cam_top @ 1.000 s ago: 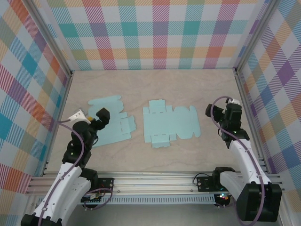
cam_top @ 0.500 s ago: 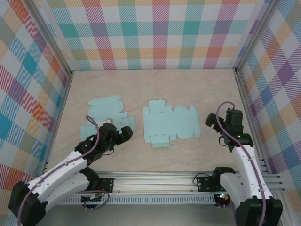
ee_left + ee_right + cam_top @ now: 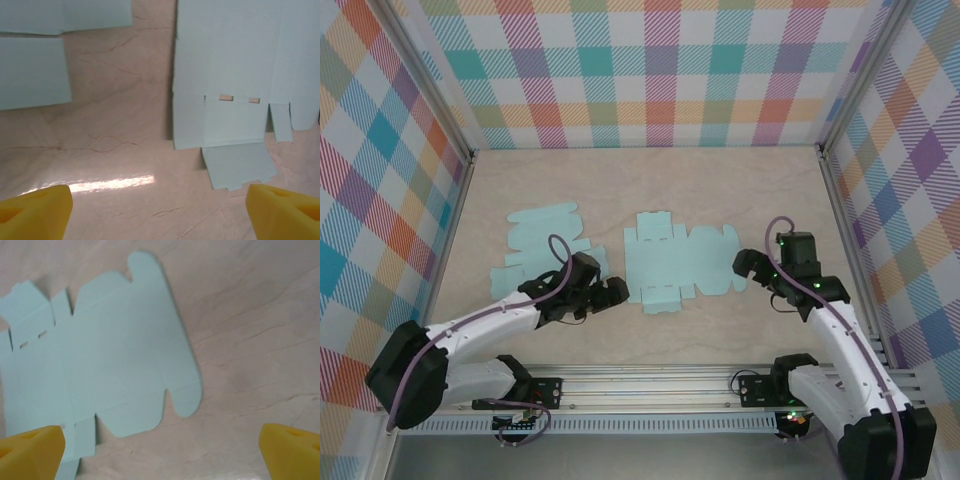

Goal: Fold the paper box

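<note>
The paper box (image 3: pixel 680 262) is lying as a flat, unfolded light-blue blank in the middle of the worktop (image 3: pixel 650 190), with its flaps spread out and nothing sitting on it. A second blue blank (image 3: pixel 545 255) of the same kind is lying flat to the left of it, apart from it, with a strip of bare worktop showing between the two.

The left arm (image 3: pixel 500 320) is reaching in low from the near left. The left jaws are hovering just off the near-left corner of the paper box, between the two blanks. In the left wrist view its yellow pads (image 3: pixel 35 212) are standing wide apart at the two bottom corners of the picture, and they are gripping nothing. Bare worktop is showing between them, and the box's small near flap (image 3: pixel 239 165) is lying just ahead of the right-hand pad, not touching it.

The right arm (image 3: pixel 830 320) is coming in from the near right. The right jaws are hanging just beside the rounded right edge of the paper box. In the right wrist view its yellow pads (image 3: pixel 292 447) are also spread wide, holding nothing. The blank's rounded tabs (image 3: pixel 182 400) are lying ahead of them, towards the left-hand pad, and the worktop is showing bare ahead of the right-hand pad.

Checked walls (image 3: pixel 640 70) are enclosing the worktop on three sides.
</note>
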